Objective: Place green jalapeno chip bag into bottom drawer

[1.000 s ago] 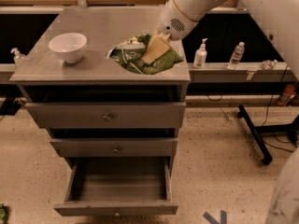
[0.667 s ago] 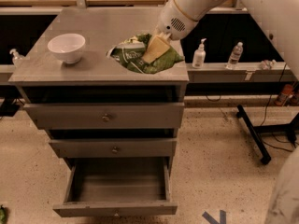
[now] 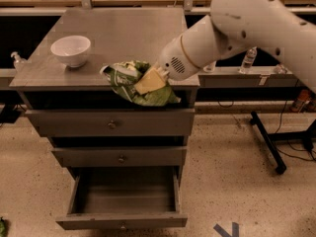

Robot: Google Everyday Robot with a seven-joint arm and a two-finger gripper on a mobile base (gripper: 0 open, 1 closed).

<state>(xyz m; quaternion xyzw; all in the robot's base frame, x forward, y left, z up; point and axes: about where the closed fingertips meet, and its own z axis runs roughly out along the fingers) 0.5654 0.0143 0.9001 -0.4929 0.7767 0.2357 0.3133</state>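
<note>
The green jalapeno chip bag [image 3: 133, 83] is crumpled, bright green with white patches, and hangs in the air at the front edge of the cabinet top, over the top drawer's front. My gripper [image 3: 149, 80] is shut on the bag, with a yellowish finger [image 3: 152, 81] pressed across its middle. My white arm [image 3: 237, 28] reaches in from the upper right. The bottom drawer [image 3: 123, 197] is pulled open below, a shallow grey tray with nothing in it.
A white bowl [image 3: 71, 50] stands on the grey cabinet top [image 3: 123, 33] at the left. Two closed knobbed drawers [image 3: 112, 124] sit above the open one. Bottles [image 3: 248, 59] stand on a shelf at the right. A black stand leg [image 3: 266, 141] lies on the floor.
The bag and my gripper have moved forward and down, from over the cabinet top to its front edge. The view has not shifted.
</note>
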